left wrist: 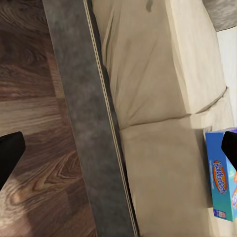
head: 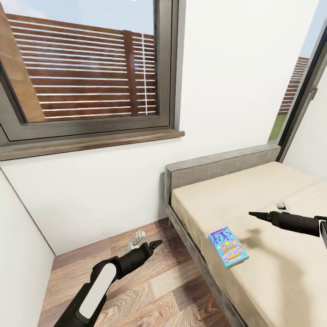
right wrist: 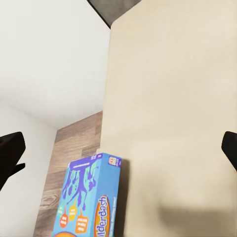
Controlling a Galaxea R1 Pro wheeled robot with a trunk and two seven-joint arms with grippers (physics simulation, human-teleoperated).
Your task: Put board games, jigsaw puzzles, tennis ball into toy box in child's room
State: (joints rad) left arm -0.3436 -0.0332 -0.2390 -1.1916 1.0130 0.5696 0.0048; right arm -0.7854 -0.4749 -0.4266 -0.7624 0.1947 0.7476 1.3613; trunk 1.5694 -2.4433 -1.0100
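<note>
Board game within reach on the bed

Flat teal-blue printed cardboard game box [head: 228, 249] lies face-up on the beige padded bed [head: 281, 272], close to the bed's floor-side edge. Right pincer [head: 252, 214] hovers above the bed beyond the box, fingers spread and empty; left pincer [head: 156, 244] hangs over the wood floor beside the bed, also spread. Likely light, stiff, slick; pinch across its narrow sides.

A bed [head: 272, 254] with a beige mattress and a grey padded frame is standing on the wood-plank floor [head: 150, 290], its headboard against the white wall. One teal-blue board game [head: 228, 249] is lying flat on the mattress, near the bed's long floor-side edge, well away from the headboard.
</note>
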